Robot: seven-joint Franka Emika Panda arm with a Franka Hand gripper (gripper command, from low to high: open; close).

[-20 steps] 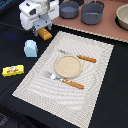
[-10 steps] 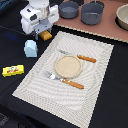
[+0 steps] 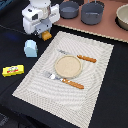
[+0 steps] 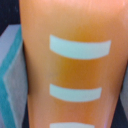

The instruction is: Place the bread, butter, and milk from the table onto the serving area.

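The gripper (image 3: 44, 33) sat right down over the bread (image 3: 46, 35), just off the far corner of the serving area (image 3: 95, 75), w/ the loaf on the worktop (image 3: 15, 92) and only its orange end showing under the white arm body. The wrist view was filled by the bread's orange top and pale scored ridges, so the loaf lay close under the camera, but whether the gripper was open or clamped on the loaf couldn't be told. The milk (image 3: 31, 48) stood just beside the serving area's near-left edge, close to the arm; the butter (image 3: 13, 70) lay further off that same edge, well apart from the arm. Probable risks: a rounded, ridged loaf could roll or squirt out if pinched off-centre, and a slanted lift might drag it along the mat edge. Sweeping low toward the plate (image 3: 67, 65) could clip the milk or the knife (image 3: 86, 58), maybe the fork (image 3: 65, 80). Dropped early, the bread would likely land short, still off the serving area.
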